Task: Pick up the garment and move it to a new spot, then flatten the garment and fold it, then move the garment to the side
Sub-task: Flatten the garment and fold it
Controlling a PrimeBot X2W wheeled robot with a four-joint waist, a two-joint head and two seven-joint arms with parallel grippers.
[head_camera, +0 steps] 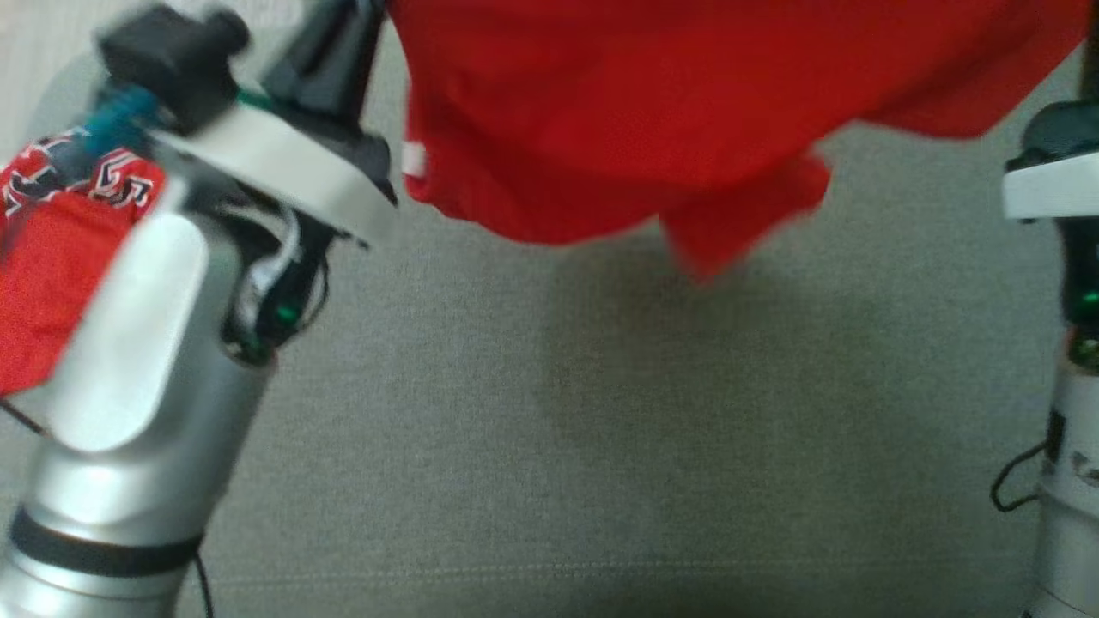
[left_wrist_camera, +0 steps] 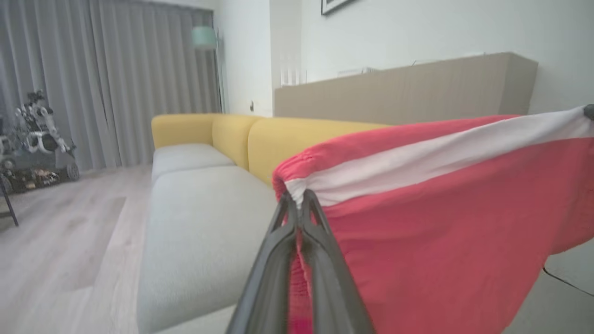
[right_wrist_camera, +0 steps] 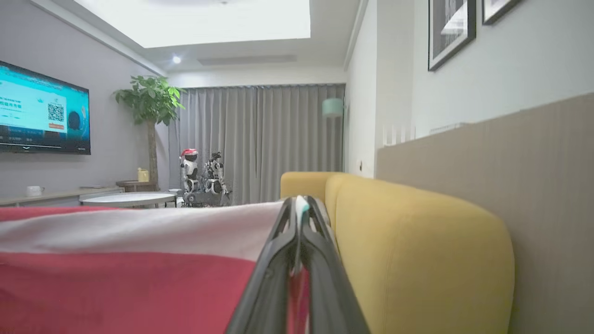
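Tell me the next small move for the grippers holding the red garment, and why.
Probably lower both arms together, garment taut, so its hanging hem meets the grey cushion first. The left gripper and right gripper are each shut on the white-banded edge, and the cloth hangs in the air above bare cushion.

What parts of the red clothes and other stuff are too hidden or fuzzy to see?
Head view: the red garment runs off the top edge, so its kind stays unknown.
Head view: the patterned cloth is blurred and partly behind the left arm.
Right wrist view: the TV screen text is too small.
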